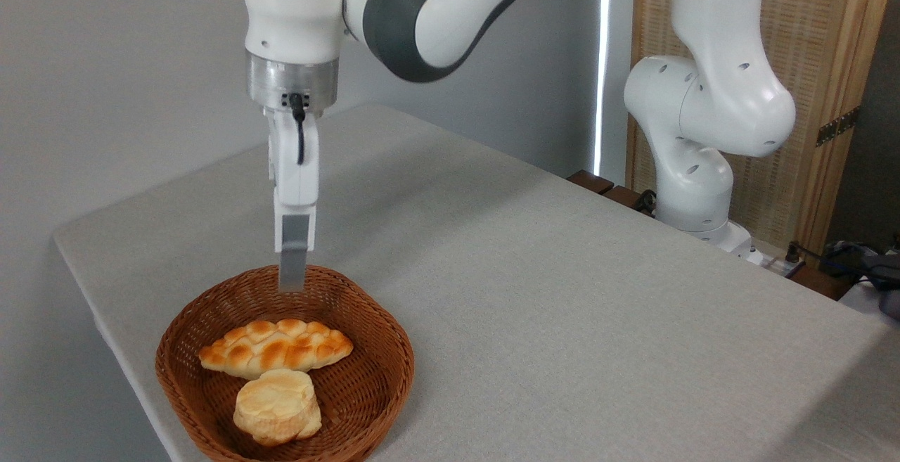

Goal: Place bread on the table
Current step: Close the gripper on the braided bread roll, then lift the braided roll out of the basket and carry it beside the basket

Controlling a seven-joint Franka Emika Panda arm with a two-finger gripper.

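Bread's destination, the table, stretches bare and broad to the right of the wicker basket near its front-left edge. Inside, the bread lies long axis left-right, touching a round bun in front. The gripper hangs above the basket's far rim, behind the loaf; edge-on, its finger spacing cannot be told.
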